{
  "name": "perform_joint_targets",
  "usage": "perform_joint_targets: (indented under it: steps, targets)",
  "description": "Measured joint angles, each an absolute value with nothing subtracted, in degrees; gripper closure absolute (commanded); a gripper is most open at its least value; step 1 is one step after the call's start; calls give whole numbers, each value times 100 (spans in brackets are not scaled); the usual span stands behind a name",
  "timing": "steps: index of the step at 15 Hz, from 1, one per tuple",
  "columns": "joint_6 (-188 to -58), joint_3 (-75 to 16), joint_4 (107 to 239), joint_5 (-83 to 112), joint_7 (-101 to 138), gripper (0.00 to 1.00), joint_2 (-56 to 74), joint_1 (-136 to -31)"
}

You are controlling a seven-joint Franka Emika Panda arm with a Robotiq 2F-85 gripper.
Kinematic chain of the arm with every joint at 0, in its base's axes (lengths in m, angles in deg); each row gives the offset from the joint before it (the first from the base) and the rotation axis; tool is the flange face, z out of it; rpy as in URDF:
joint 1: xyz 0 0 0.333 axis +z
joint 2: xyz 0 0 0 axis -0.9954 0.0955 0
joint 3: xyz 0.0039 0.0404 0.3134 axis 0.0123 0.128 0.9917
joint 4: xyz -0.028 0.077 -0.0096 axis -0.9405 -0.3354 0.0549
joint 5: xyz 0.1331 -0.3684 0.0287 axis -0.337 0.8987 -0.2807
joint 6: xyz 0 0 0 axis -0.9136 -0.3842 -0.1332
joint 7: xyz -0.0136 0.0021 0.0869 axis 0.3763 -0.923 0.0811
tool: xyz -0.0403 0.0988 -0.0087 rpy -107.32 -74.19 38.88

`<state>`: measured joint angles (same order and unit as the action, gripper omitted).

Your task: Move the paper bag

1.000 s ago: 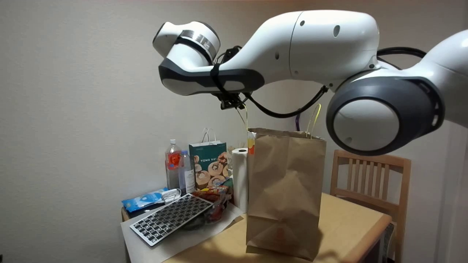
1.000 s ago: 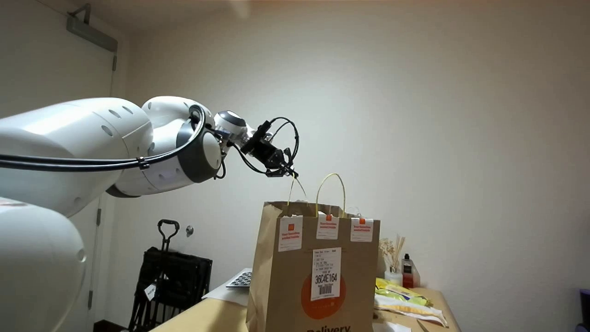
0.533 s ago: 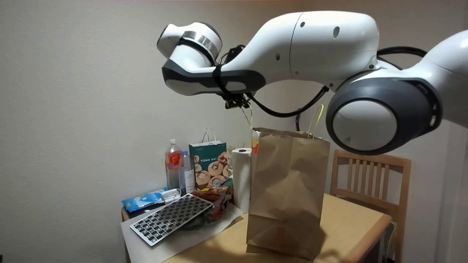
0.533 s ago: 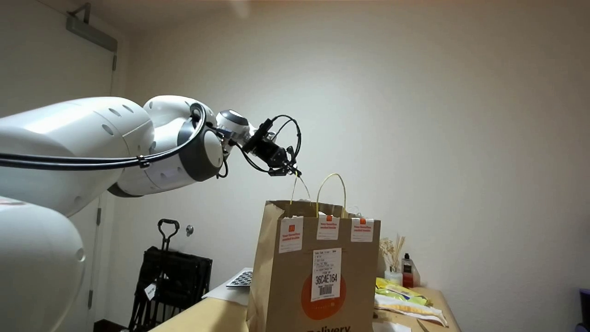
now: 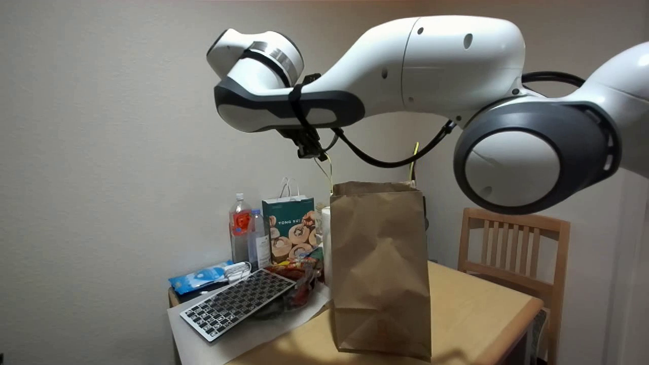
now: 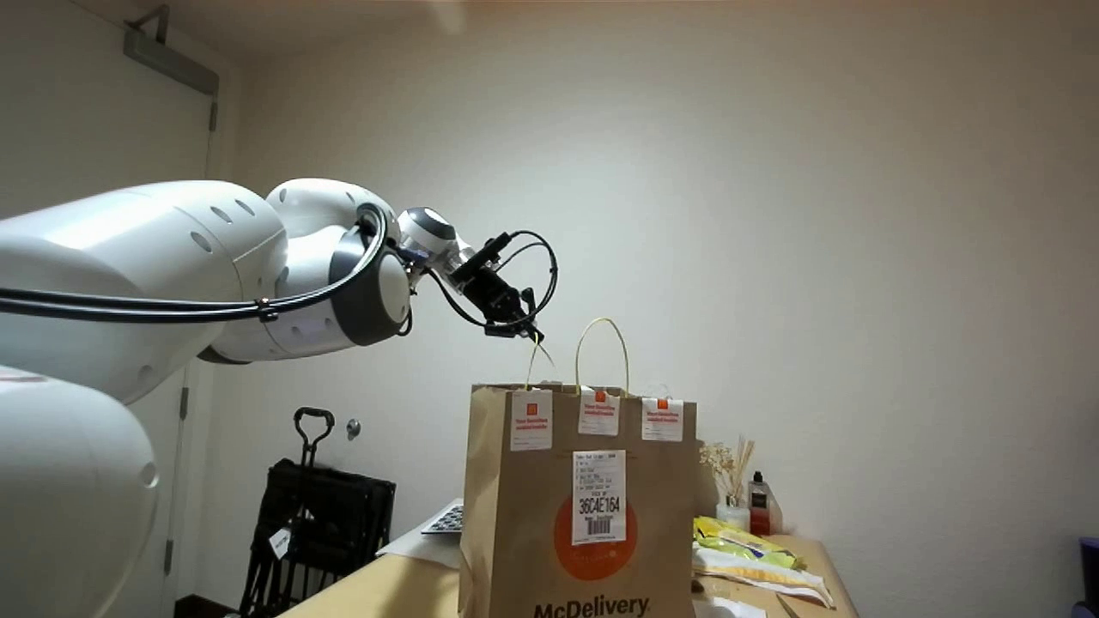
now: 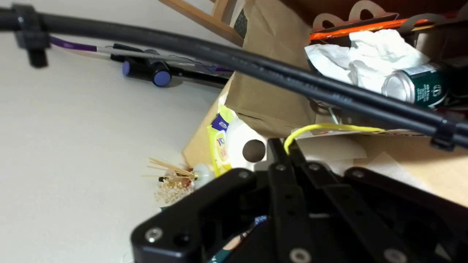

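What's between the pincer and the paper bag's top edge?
A yellow handle of the paper bag, pinched by the pincer. It spans that gap in both exterior views; the wrist view shows the pinch.

You were in what looked like a home. Your table had a slatted wooden chair beside it, and household things stood on it: drink bottles, a green carrier bag, dried stems in a white pot. The paper bag, printed McDelivery, fitted that. You had a pale wall behind and a folded black cart near the door. The keyboard and the door closer would have suited an office equally, so you could not be sure.
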<state>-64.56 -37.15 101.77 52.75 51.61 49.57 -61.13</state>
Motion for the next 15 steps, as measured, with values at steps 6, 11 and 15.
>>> perform_joint_targets:
  steps: [6, 11, 15]
  targets:
    - [-6275, -3510, 10116, 5142, 6557, 97, 4945, -6170]
    - [-5629, -3506, 10069, 5147, 7308, 97, 4845, -6257]
    - [-5230, -3537, 10067, 5193, 7649, 97, 4709, -6276]
